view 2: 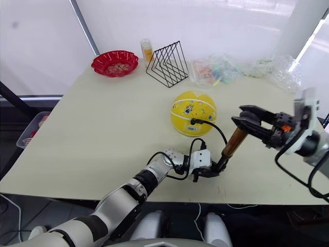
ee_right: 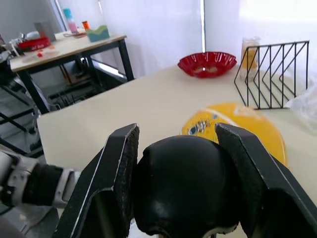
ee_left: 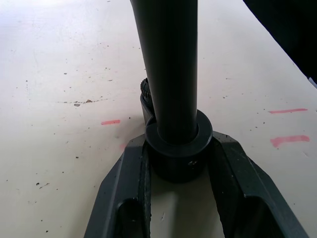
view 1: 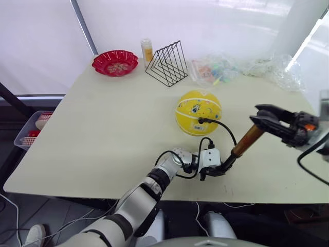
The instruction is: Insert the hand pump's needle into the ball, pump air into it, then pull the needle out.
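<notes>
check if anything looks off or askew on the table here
Nothing looks spilled or damaged. The pump leans at a slant because the left gripper clamps its lower end and the right gripper clamps its handle. Its hose runs to the ball, which sits on the table. The bowl and wire rack stand upright.

We see the ball sitting on the table, near the middle of the frame. The hand pump leans just right of it, lower down (its hose loops up to the ball). At the top, the bowl sits left, then the bottle, then the wire rack, and the plastic bags lie right.
</notes>
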Available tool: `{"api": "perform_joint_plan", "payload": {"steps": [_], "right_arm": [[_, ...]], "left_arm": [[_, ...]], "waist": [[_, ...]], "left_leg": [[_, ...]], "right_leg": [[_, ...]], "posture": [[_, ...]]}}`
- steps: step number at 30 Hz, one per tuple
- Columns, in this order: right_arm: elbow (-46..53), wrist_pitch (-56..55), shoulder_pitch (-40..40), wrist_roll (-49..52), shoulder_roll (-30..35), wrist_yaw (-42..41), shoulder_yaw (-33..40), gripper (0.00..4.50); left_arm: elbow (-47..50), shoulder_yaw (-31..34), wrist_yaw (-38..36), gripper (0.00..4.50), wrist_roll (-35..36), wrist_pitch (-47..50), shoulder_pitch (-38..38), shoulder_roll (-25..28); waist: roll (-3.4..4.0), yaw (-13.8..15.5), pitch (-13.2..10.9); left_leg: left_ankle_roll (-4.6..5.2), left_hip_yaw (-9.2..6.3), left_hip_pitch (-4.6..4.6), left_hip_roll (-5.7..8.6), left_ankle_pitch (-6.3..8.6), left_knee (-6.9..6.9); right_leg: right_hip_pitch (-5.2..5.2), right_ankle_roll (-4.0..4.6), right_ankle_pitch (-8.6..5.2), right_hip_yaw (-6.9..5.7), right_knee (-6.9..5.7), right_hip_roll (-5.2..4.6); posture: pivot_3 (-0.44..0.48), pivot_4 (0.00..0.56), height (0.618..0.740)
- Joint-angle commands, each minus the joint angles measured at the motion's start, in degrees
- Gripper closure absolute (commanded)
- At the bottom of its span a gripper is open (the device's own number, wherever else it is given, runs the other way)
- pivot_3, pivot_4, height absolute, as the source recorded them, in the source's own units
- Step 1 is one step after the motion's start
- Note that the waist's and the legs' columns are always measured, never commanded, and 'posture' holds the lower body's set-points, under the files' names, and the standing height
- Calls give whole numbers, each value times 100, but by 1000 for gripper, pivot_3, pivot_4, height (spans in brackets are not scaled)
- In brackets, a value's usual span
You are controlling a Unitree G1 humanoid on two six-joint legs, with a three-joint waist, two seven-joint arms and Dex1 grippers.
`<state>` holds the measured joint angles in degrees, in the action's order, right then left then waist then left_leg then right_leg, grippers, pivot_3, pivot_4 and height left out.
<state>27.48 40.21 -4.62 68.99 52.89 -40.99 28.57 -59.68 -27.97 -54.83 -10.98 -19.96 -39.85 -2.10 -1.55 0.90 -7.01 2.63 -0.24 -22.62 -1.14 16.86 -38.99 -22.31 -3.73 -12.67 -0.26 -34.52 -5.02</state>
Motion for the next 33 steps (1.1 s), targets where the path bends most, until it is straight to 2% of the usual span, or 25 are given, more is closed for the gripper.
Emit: {"api": "perform_joint_plan", "payload": {"steps": [1,3,6,9,13,19,22,27,33], "right_arm": [[-187,57,-386,181,337,380,846,2527],[-148,175,-376,220,333,454,746,2527],[99,277,143,-316,209,411,148,2527],[101,48,436,-798,-179,435,-402,2527],[-21,-360,749,-1457,-746,367,-1028,2527],[-212,-985,1090,-2554,-952,97,-1668,2528],[-89,-925,899,-2083,-810,-39,-1058,2528],[-52,-423,360,-1115,-246,-97,-74,2528],[-243,193,-330,-172,427,142,686,2528]], "left_arm": [[-899,-390,-82,3378,-637,519,443,404],[-893,-383,-92,3378,-636,526,438,398],[-885,-399,-75,3378,-662,520,430,404],[-874,-412,-68,3378,-679,524,429,409],[-868,-400,-58,3378,-673,537,428,399],[-875,-393,-38,3378,-669,544,421,393],[-873,-395,-55,3378,-663,534,421,406],[-904,-393,-64,3378,-664,528,394,401],[-915,-393,-73,3378,-671,519,379,415]], "waist": [[0,-1,0],[-12,1,0],[-28,2,10],[-90,-7,52],[-106,-18,63],[-99,-12,78],[-94,-11,78],[-32,-8,47],[-30,-10,41]], "left_leg": [[0,8,0,1,0,0],[1,30,-3,2,0,0],[9,65,-4,1,5,0],[29,91,8,-7,18,0],[37,141,24,-11,25,0],[36,137,20,-15,25,8],[33,116,14,-16,26,9],[30,105,2,-15,24,9],[31,95,-12,-15,23,9]], "right_leg": [[-4,-4,2,9,0,-1],[-19,-14,8,33,-1,-1],[-38,-23,13,74,-3,2],[-42,-26,12,105,-3,9],[-48,-42,21,156,-3,3],[-65,-42,22,152,-3,0],[-62,-40,21,153,-1,-6],[-62,-39,22,137,0,-18],[-61,-38,21,120,9,-21]], "posture": [[0,150,735],[0,150,735],[0,150,735],[0,150,735],[0,150,735],[0,150,735],[0,150,735],[0,150,735],[0,150,735]]}}
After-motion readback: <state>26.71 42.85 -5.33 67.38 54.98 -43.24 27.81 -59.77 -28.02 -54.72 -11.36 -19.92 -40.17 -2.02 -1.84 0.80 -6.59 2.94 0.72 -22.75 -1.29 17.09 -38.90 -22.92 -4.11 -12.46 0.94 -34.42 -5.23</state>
